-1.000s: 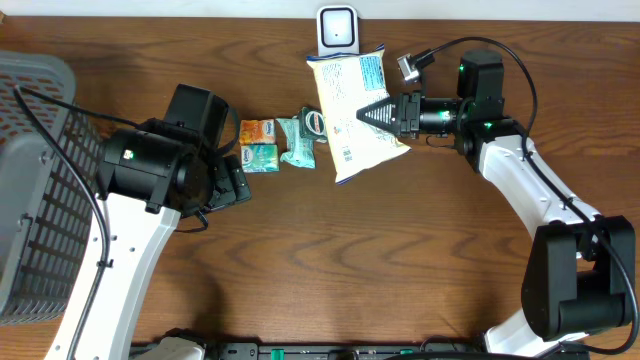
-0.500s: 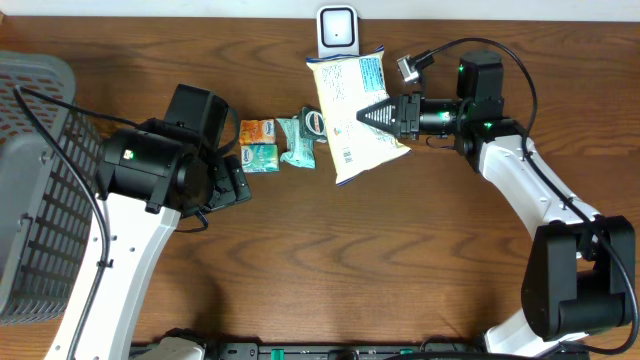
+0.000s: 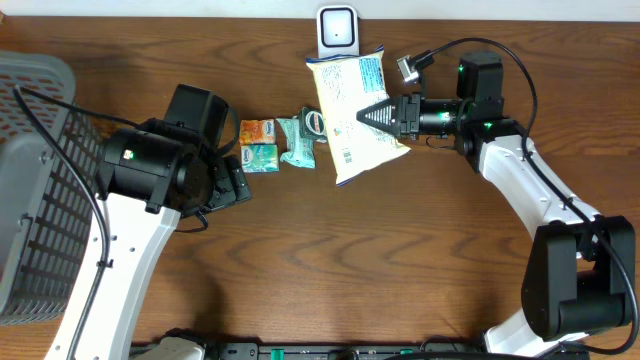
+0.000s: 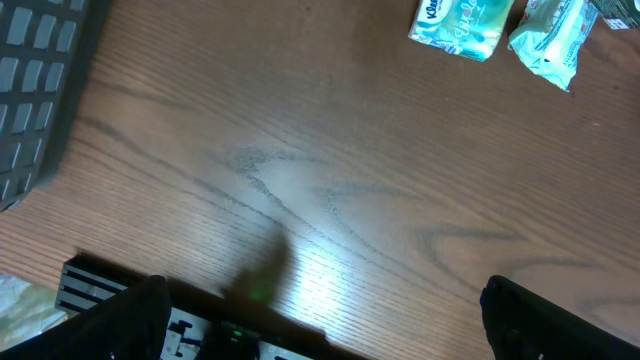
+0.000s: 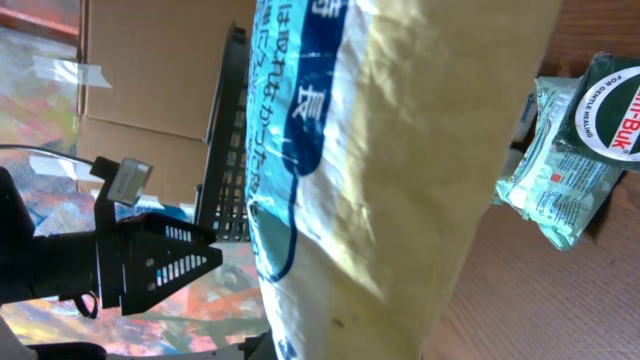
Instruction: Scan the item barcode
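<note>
My R gripper [image 3: 375,114] was pinched shut on the snack bag [image 3: 348,100]'s R edge, held over the counter [image 3: 400,250] w/ its long axis pointing at the scanner [image 3: 338,28] just beyond, L gripper [image 3: 230,183] spread wide, farther off.

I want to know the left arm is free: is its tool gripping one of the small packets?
No, the left tool is open over bare brown wooden table, apart from the small teal tissue packet.
</note>
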`<state>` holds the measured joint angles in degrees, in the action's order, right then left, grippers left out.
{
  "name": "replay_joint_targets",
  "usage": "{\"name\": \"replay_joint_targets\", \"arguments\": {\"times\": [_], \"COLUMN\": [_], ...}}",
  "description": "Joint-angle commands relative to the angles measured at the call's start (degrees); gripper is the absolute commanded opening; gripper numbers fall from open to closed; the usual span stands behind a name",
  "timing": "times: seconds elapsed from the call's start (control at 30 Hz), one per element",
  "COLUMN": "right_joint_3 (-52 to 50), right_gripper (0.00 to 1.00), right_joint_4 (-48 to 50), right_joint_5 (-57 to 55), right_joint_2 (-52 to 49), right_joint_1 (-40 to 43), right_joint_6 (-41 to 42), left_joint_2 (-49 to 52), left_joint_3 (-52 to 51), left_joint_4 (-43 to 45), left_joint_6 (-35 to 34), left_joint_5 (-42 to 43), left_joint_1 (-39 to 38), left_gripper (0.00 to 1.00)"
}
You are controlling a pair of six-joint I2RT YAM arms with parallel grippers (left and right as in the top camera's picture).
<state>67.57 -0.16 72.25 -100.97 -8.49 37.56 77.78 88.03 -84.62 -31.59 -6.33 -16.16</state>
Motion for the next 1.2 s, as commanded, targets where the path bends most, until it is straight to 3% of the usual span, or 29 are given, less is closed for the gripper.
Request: {"name": "replay_joint_targets", "arguments": {"times": [0.0, 0.2, 0.53, 0.77, 0.93, 1.17], "right_joint_3": [1.0, 1.0, 1.3, 8.5, 9.8, 7.4], "right_gripper": [0.01, 0.01, 0.01, 0.01, 0.01, 0.01], "right_joint_4": [0.1, -5.8, -24.6, -43.0, -50.1, -49.7], "right_joint_5": [0.5, -5.4, -34.0, -69.6, -94.2, -100.8], "right_joint_2": [1.9, 1.9, 2.4, 4.3, 4.2, 2.2], "right_joint_1": [0.6, 0.3, -2.5, -5.2, -9.8, -13.8], "right_joint_6": [-1.5, -4.4, -13.4, -20.2, -20.5, -20.4], "left_joint_2": [-0.3, -0.3, -0.3, -0.3, -0.3, -0.3], "left_joint_3": [0.0, 0.0, 0.0, 0.0, 0.0, 0.0], "left_joint_4": [-0.2, -0.2, -0.2, -0.2, -0.2, -0.2], "left_joint_6": [-0.7, -0.7, -0.7, -0.7, -0.7, -0.7], "left_joint_5": [-0.2, -0.2, -0.2, -0.2, -0.2, -0.2], "left_joint_1": [0.2, 0.2, 0.2, 0.2, 0.2, 0.2], "left_gripper": [0.98, 0.98, 0.97, 0.98, 0.98, 0.98]}}
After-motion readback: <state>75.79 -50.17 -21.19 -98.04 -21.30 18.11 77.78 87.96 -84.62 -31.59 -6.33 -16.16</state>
